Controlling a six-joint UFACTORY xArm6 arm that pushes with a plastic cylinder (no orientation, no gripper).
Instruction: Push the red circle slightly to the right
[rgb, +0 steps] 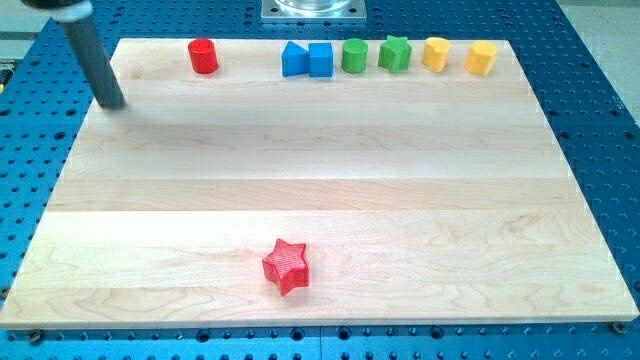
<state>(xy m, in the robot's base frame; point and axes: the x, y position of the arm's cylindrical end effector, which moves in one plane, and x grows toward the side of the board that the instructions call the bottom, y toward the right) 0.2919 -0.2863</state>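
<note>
The red circle (203, 56) is a short red cylinder standing near the board's top edge, left of centre. My tip (114, 103) rests on the board at the upper left, to the left of and slightly below the red circle, well apart from it. The dark rod slants up to the view's top left corner.
Along the top edge stand a blue triangle (294, 60) touching a blue cube (320, 60), a green circle (354, 56), a green star (395, 53) and two yellow blocks (436, 53) (481, 58). A red star (287, 266) lies near the bottom centre. The wooden board (320, 190) sits on a blue perforated table.
</note>
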